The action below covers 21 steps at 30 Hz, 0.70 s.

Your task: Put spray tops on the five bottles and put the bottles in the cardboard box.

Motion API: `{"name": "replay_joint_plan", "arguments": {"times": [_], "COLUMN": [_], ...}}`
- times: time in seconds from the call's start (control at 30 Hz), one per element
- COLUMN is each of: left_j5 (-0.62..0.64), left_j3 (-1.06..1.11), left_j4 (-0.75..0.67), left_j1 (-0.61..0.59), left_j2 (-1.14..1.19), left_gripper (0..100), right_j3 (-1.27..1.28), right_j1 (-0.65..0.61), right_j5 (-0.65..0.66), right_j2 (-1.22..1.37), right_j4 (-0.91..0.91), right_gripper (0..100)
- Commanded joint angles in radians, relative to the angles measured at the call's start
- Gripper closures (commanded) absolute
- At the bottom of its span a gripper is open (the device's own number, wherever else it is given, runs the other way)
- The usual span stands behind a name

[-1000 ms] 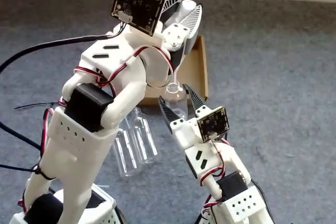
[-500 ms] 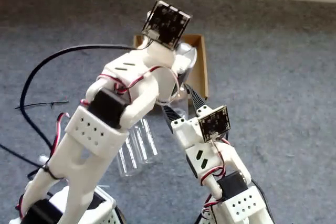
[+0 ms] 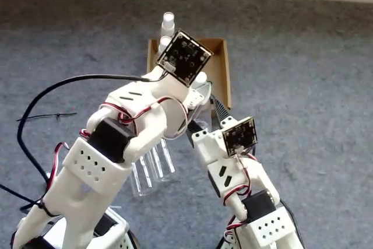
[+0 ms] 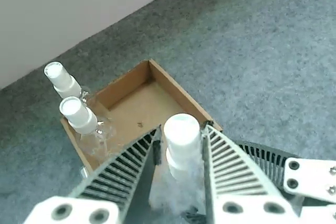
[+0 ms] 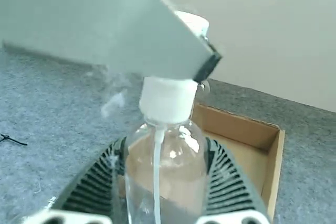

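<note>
My left gripper (image 4: 181, 128) is opening around a white spray top (image 4: 181, 141). It is letting go of the top, which sits on the neck of a clear bottle (image 5: 165, 171). My right gripper (image 5: 165, 148) is shut on that bottle's body and keeps it upright just in front of the cardboard box (image 3: 220, 71). The top's dip tube hangs down inside the bottle. In the high view the right gripper (image 3: 203, 119) sits under the left arm's wrist camera (image 3: 185, 57). Two capped bottles (image 4: 79, 115) stand at the box's far corner.
Several clear bottles without tops (image 3: 152, 166) lie on the grey carpet beside the left arm. A black cable (image 3: 41, 106) loops over the carpet on the left. The box floor (image 4: 140, 109) is bare beyond the two capped bottles. A pale wall runs along the back.
The left arm has come down from a raised pose, lowering the spray top onto the bottle's neck. The right arm has kept still with the bottle.
</note>
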Motion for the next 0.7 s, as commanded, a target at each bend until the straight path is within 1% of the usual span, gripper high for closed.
{"name": "replay_joint_plan", "arguments": {"times": [0.0, 0.17, 0.3, 0.47, 0.57, 0.67], "left_j5": [-0.006, -0.006, -0.008, -0.011, -0.087, -0.104], "left_j3": [-0.148, -0.255, -0.254, -0.145, -0.068, -0.024], "left_j4": [0.044, 0.055, 0.060, 0.049, 0.051, 0.049], "left_j1": [0.002, 0.001, -0.007, -0.073, -0.076, -0.076], "left_j2": [-0.024, -0.016, -0.015, -0.021, -0.027, -0.047], "left_gripper": [87, 87, 88, 90, 90, 90], "right_j3": [-0.013, -0.013, -0.013, -0.013, -0.013, -0.013], "right_j1": [0.016, 0.016, 0.016, 0.016, 0.016, 0.016], "right_j5": [-0.009, -0.009, -0.009, -0.009, -0.009, -0.009], "right_j2": [-0.013, -0.013, -0.013, -0.015, -0.015, -0.013], "right_j4": [0.001, 0.001, 0.001, 0.001, 0.001, 0.001], "right_gripper": [99.5, 99.5, 99.5, 99.5, 99.5, 99.5]}}
